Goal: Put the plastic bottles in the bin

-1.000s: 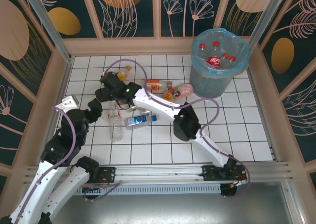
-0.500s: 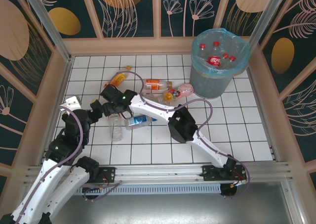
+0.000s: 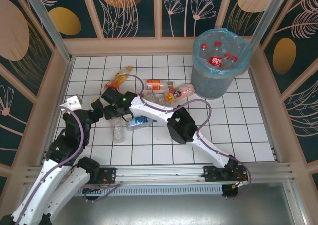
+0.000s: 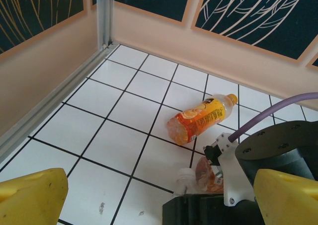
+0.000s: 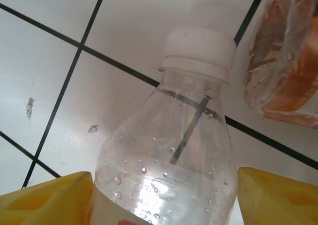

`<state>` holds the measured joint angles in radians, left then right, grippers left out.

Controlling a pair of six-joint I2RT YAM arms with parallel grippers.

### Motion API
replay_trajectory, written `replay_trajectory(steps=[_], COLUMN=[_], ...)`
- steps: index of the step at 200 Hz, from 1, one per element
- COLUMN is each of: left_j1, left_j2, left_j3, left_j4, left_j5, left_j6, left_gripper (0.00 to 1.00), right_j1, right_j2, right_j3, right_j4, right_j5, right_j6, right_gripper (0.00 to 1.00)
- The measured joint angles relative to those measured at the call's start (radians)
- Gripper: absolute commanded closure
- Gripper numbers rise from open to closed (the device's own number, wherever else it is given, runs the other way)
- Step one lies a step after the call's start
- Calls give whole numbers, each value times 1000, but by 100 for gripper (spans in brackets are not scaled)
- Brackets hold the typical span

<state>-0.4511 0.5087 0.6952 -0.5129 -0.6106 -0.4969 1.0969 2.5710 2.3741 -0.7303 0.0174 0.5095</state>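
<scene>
Inside bin (image 3: 213, 84) 4 bottles (image 3: 216, 61); L pincer (image 4: 159, 178) agape, empty; R pincer (image 5: 164, 185) agape astride bottle (image 5: 175, 130).

Several bottles (image 3: 158, 85) lie on the floor (image 3: 238, 130) left of the bin (image 3: 211, 83), which holds more.

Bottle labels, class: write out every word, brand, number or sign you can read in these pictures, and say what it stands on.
No text can be read.
Orange plastic bottle with a yellow label: print too blurred.
Red-labelled clear bottle in the round grey-blue bin: white marks too small to read.
Clear plastic bottle with a white cap: no print on the part in view.
</scene>
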Motion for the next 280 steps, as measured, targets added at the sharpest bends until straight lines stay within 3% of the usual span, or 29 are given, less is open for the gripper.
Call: replay_trajectory(steps=[101, 153, 231, 260, 280], left_j1=[0, 0, 0, 0, 0], left_j2=[19, 13, 29, 37, 43], left_j3=[0, 0, 22, 98, 156], left_j4=[15, 16, 19, 38, 71], left_j5=[23, 26, -2, -15, 40], left_j6=[8, 8, 49, 100, 148], left_gripper=[3, 3, 4, 4, 4], right_j1=[-4, -4, -6, -21, -54], right_j2=[46, 47, 27, -48, -144], right_j3=[16, 39, 82, 82, 78], right_j4=[-19, -31, -18, -19, -16], right_j5=[-94, -125, -143, -138, -132], right_j6=[22, 22, 9, -15, -40], right_gripper=[16, 41, 42, 42, 43])
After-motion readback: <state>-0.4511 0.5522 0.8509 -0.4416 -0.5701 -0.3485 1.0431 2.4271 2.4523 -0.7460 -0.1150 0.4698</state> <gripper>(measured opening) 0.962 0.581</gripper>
